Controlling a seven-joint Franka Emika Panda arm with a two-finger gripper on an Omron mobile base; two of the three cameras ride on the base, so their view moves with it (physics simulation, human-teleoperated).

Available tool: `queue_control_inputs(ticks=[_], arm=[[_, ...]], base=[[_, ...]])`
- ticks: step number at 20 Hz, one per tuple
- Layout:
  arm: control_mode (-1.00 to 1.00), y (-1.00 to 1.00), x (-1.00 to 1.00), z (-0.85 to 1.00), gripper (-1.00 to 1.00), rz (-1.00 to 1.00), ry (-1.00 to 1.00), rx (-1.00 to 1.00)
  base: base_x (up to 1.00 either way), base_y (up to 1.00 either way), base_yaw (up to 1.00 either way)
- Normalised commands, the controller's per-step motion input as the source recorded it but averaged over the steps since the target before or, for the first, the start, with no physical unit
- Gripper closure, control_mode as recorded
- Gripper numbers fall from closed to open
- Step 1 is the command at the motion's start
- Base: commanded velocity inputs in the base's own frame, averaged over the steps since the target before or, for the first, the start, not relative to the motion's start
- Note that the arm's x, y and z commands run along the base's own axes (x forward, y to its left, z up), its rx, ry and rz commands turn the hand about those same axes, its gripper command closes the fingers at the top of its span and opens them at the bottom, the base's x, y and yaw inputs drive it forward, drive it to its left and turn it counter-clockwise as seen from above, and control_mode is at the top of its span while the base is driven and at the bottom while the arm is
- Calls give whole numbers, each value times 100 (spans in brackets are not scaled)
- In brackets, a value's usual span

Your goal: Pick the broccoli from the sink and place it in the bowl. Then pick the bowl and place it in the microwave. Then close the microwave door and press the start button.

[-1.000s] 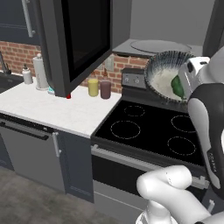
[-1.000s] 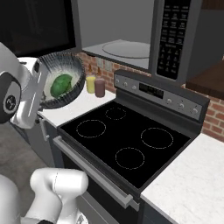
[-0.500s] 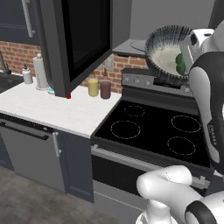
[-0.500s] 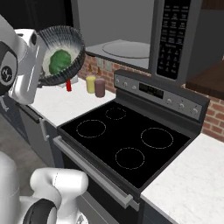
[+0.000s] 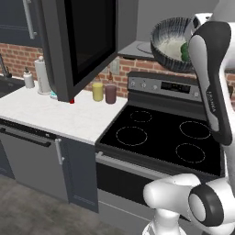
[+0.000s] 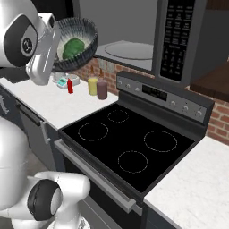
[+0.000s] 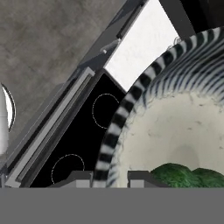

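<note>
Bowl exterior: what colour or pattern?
Dark grey with pale radial stripes; the bowl shows this best in the hand view.

You have the broccoli (image 6: 73, 47) in the bowl (image 6: 82, 38), above the stove (image 6: 129, 147), the microwave (image 6: 134, 33) at its two o'clock.

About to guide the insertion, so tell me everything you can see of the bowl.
The bowl is round and deep, dark with pale stripes outside, whitish and matte inside. It is held in the air, tipped on its side, level with the open microwave, above the stove. The jaws pinch its rim. The broccoli lies inside.
</note>
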Motion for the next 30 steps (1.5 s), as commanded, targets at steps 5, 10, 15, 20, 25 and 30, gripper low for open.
queue_control_inputs(ticks=[5,10,15,20,25,30], arm=[[-100,-22,56,0,100,0,0,0],[-100,-21,88,0,100,-1,3,0],[-100,-22,68,0,100,0,4,1],[-100,-21,70,0,100,0,0,0],[-100,-20,60,0,100,0,0,0],[-100,-22,54,0,100,-1,0,0]], base=[[0,0,0],[0,0,0],[0,0,0],[0,0,0],[0,0,0],[0,0,0]])
